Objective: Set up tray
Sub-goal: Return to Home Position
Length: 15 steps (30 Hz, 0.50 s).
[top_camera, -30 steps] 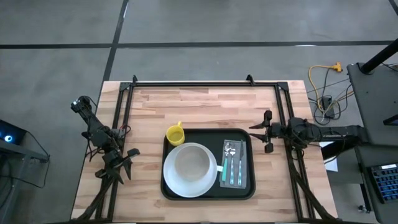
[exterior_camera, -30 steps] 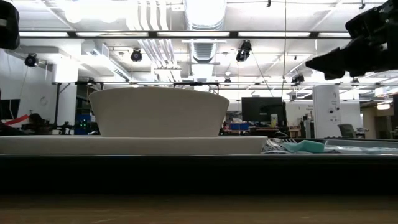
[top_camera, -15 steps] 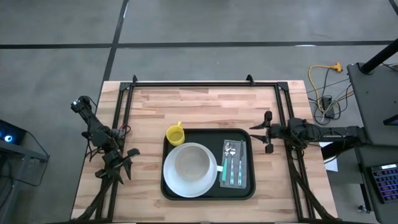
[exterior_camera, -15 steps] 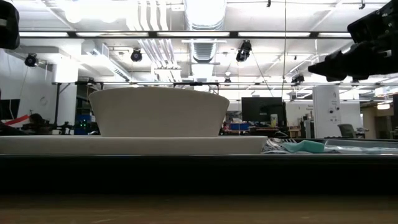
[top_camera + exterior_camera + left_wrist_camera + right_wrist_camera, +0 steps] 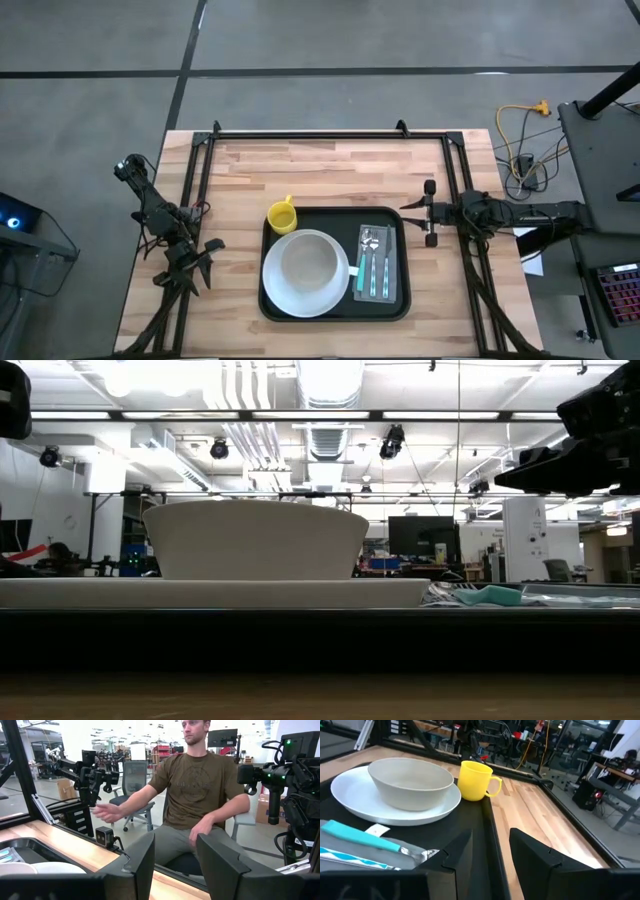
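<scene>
**benchrat:** What kind of place is this? Someone's kitchen?

**torque_tom:** Nah, it's a robotics lab, big open-plan one. Looking level across the table you get bare ceiling ducts [image 5: 330, 415], strip lights [image 5: 440, 415] and a dark monitor [image 5: 424, 536] way back. From above it's a grey concrete floor [image 5: 400, 40] with painted lines, and a black metal frame [image 5: 330, 133] runs along the wooden tabletop's [image 5: 330, 165] far and side edges.

**benchrat:** Anyone around?

**torque_tom:** A person [image 5: 200, 785] is sitting past the table edge, with an office chair [image 5: 135, 774], another arm rig [image 5: 91, 775] and green-lit gear [image 5: 272, 775] nearby. There's a yellow cable [image 5: 541, 106] on the floor too.
</scene>
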Available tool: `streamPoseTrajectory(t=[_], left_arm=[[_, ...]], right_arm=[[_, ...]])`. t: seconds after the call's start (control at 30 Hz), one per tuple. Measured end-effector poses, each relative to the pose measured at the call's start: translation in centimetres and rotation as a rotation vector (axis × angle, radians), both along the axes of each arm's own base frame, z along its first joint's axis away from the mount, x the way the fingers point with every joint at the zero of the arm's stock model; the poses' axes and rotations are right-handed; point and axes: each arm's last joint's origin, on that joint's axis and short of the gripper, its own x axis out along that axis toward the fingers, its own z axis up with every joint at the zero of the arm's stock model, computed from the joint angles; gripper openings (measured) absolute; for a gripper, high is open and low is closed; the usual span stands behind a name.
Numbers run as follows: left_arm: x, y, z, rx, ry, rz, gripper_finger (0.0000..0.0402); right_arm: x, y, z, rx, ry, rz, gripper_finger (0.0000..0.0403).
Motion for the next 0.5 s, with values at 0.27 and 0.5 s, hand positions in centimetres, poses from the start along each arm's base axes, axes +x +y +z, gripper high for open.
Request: streamPoseTrajectory(t=[0.27, 0.5], left_arm=[[0.0, 0.0, -0.01, 0.0, 0.0, -0.001, 0.0132], [0.0, 0.0, 0.01, 0.0, 0.0, 0.0, 0.0132]], right_arm=[[0.0, 0.0, 0.0, 0.043, -0.002, -0.007, 0.0128], [0.0, 0.0, 0.0, 0.039, -0.002, -0.006, 0.0118]])
